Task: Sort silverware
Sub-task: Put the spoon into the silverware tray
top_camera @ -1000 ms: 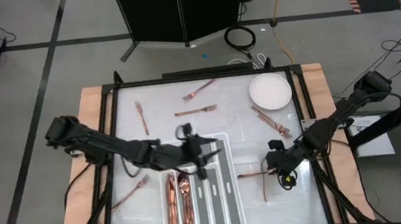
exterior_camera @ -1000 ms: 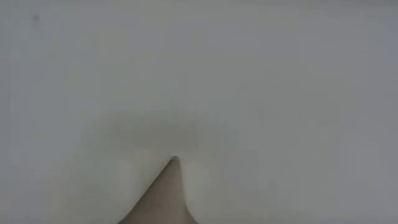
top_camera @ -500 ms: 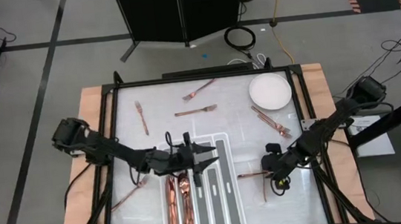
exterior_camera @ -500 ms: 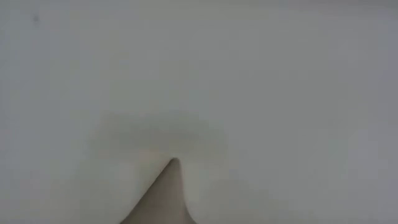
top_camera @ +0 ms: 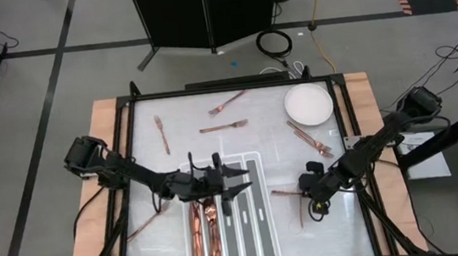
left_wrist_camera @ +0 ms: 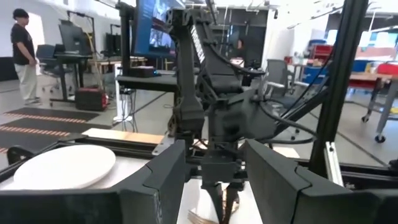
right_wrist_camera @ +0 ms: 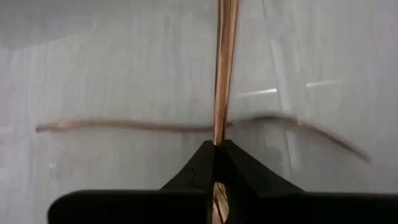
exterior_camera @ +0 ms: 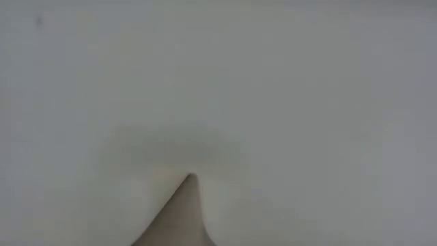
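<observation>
Copper silverware lies scattered on the white table: forks [top_camera: 226, 103] [top_camera: 223, 127] at the far side, one piece [top_camera: 161, 133] far left, a pair [top_camera: 309, 139] by the plate, one [top_camera: 147, 223] near left. More pieces [top_camera: 204, 229] fill the left slots of the white divided tray [top_camera: 261, 227]. My left gripper [top_camera: 241, 178] hovers open and level over the tray's far end. My right gripper [top_camera: 308, 192] is down at the table right of the tray, shut on one of two crossed pieces [top_camera: 287, 194] [top_camera: 302, 214]. My right gripper pinches a slim copper piece near its end [right_wrist_camera: 219, 138] between its two fingers. The fingers slant down from the table's right side and lie along the piece, which runs on toward the tray. It crosses a second piece [right_wrist_camera: 124, 126] lying on the table.
A round white plate [top_camera: 308, 104] sits at the far right, also seen as the plate [left_wrist_camera: 62, 165] in the left wrist view. Black frame rails [top_camera: 349, 132] edge the table. The tray's right slots [top_camera: 247, 220] hold no copper pieces. The low view shows a pale blur with a grey-brown pointed shape at the bottom.
My left gripper has sunk over the tray's far end and tipped up a little further to about level, staying open. My right gripper has dropped a little onto the crossed pieces right of the tray.
</observation>
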You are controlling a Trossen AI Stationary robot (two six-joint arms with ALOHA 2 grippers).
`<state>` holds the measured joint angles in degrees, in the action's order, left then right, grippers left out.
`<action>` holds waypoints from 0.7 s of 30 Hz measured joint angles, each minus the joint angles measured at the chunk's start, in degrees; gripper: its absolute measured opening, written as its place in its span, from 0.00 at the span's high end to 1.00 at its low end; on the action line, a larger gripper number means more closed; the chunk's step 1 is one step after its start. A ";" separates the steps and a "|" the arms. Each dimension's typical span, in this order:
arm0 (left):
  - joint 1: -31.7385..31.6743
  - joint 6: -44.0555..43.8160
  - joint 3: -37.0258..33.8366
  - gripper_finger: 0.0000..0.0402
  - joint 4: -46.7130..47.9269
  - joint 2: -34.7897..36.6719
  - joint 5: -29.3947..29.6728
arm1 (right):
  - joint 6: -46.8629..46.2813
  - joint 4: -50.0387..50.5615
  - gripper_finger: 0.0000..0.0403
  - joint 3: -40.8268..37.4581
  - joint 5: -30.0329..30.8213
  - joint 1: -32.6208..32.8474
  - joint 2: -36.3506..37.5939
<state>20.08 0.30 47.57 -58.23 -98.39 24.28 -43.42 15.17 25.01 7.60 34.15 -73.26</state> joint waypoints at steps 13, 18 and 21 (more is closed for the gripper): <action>1.46 -4.41 0.00 0.59 -3.49 0.07 -0.05 | 14.44 20.67 0.99 11.29 -3.46 3.24 8.97; 1.08 -15.65 0.02 0.59 1.12 0.07 2.32 | 25.32 19.74 1.00 14.73 -1.22 3.34 8.97; 0.66 -31.09 0.02 0.59 7.03 0.02 6.80 | 30.58 17.76 1.00 15.13 0.00 2.52 8.97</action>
<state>20.74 -30.79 47.59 -51.21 -98.37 31.09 -12.84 32.94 40.14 7.61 36.68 -64.29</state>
